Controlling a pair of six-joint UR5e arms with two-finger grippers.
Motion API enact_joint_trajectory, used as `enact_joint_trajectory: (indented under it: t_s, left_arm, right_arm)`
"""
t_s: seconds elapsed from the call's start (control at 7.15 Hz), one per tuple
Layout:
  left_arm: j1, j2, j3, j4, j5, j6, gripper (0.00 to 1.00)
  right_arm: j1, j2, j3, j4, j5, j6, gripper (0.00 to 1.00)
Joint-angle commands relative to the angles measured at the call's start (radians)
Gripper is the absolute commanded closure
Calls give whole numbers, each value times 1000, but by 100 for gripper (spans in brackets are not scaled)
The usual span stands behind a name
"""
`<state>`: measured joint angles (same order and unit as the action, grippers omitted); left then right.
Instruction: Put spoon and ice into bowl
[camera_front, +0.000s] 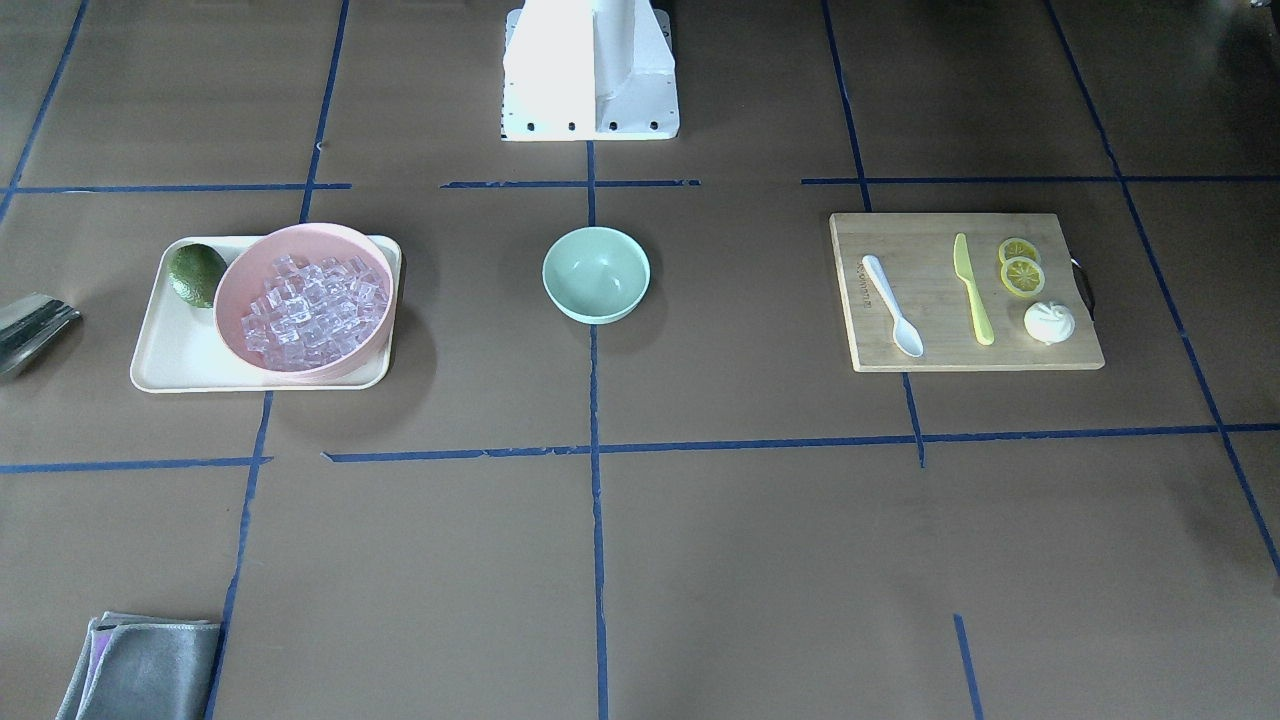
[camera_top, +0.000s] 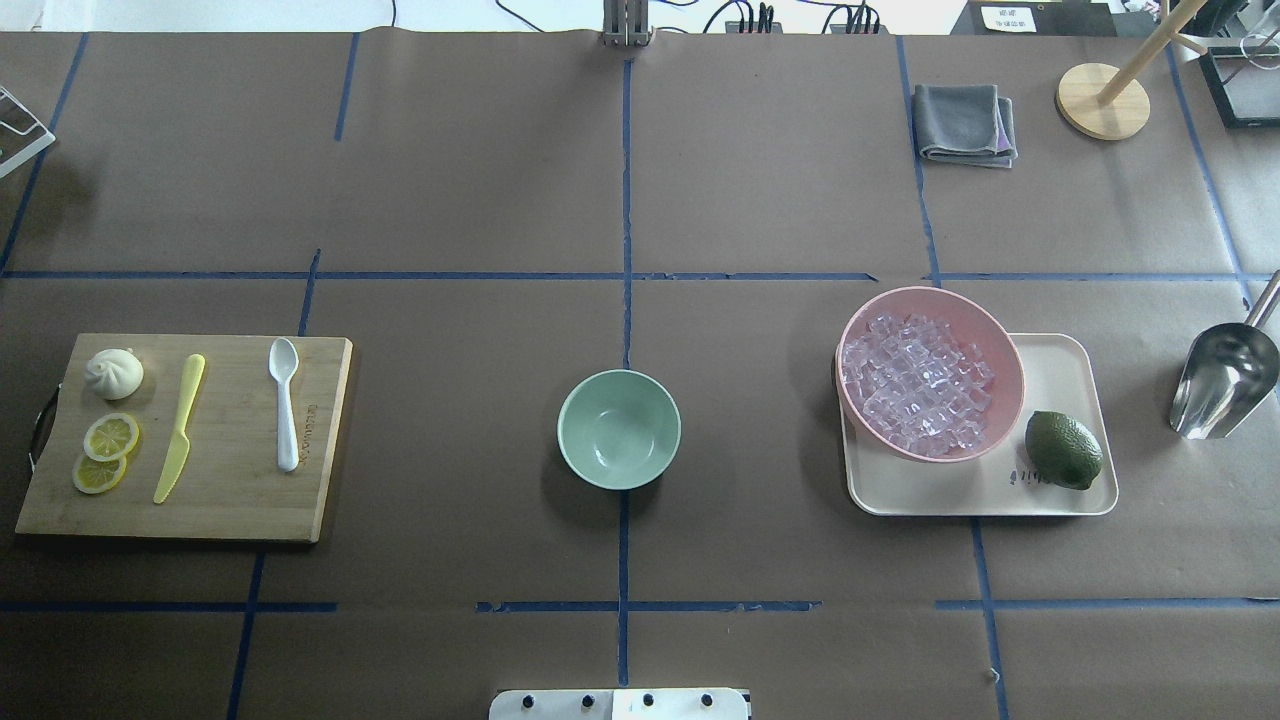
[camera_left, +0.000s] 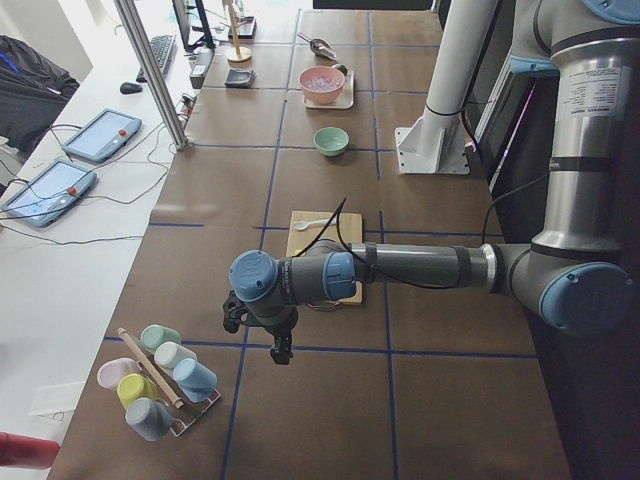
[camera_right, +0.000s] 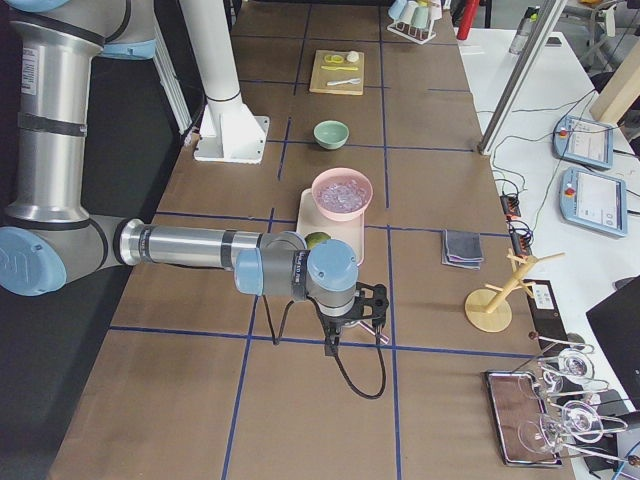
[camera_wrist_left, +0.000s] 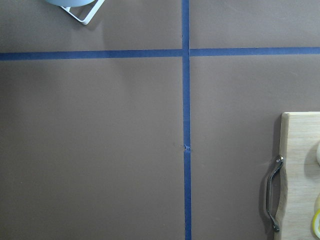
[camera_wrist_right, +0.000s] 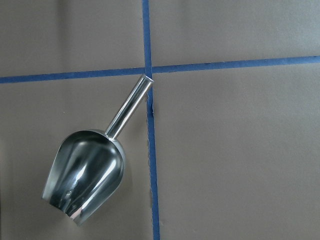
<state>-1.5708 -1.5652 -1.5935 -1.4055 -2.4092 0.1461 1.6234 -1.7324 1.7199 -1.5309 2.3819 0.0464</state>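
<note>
Left claw (camera_left: 258, 335) and right claw (camera_right: 355, 335), whether apart or together I cannot tell, hang far from spoon (camera_top: 285, 400), ice (camera_top: 915, 385) and bowl (camera_top: 618, 428).

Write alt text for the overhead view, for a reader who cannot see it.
An empty mint-green bowl sits at the centre of the table. On the left, a bamboo cutting board holds a white spoon, a yellow-green knife, a bun and lemon slices; on the right, a tray holds a pink bowl of ice cubes and a green fruit.
</note>
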Motion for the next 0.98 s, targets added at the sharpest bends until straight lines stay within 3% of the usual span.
enact_joint_trajectory:
  t_s: [0.0,0.14,0.42,0.84]
  left_arm:
    - [0,-3,-19,-1,-1,-2,0]
    - [3,-6,-35,-1,-1,-11,0]
    - [17,-18,-173,-1,1,-11,0]
    - [60,-57,-178,-61,-1,-5,0]
  right_arm:
    - [0,-1,3,0,2,1,0]
    - [0,0,4,2,2,1,0]
    - [0,5,21,2,2,1,0]
    - [0,7,56,2,5,3,0]
